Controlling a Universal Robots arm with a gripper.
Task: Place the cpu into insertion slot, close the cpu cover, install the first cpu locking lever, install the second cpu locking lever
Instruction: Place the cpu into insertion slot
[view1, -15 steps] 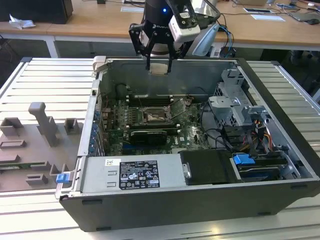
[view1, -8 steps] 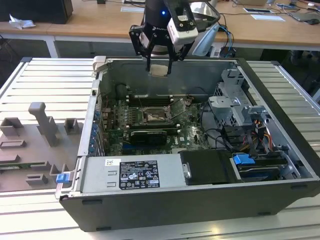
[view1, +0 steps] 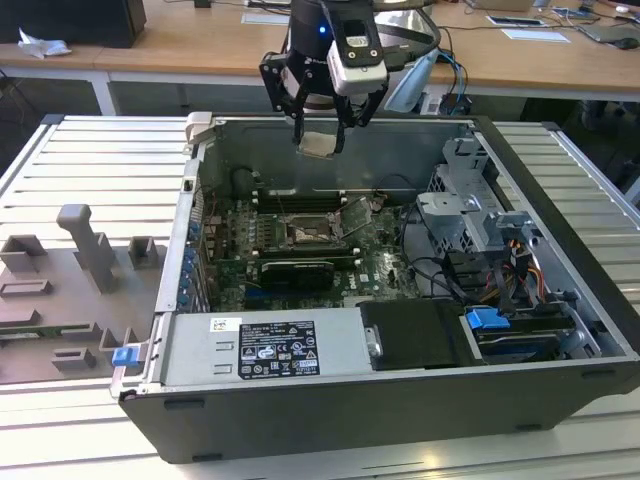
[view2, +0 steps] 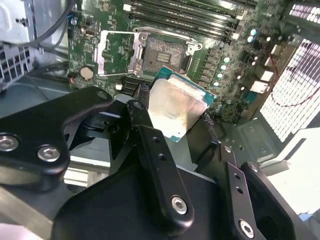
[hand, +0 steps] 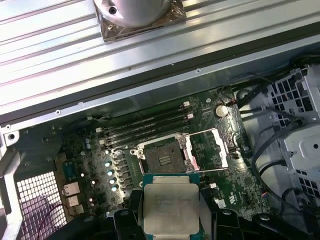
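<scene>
My gripper (view1: 320, 140) hangs above the open computer case, shut on the cpu (view1: 318, 147), a small square chip with a pale silver top. In both wrist views the cpu (view2: 172, 107) (hand: 171, 210) sits flat between the black fingers (view2: 145, 132). Below it on the green board lies the insertion slot (view1: 308, 234) (view2: 162, 52) (hand: 162, 157), its dark centre bare. The cpu cover (view2: 116, 52) (hand: 212, 150), a silvery frame plate, is swung open beside the slot. The chip is well above the socket, touching nothing else.
Long memory slots (view1: 300, 196) run just behind the socket, and a long black card (view1: 295, 271) lies in front of it. A drive cage with cables (view1: 470, 215) stands at the exterior view's right. The labelled power supply (view1: 265, 350) lines the case front. A grey fixture tray (view1: 80, 270) sits outside.
</scene>
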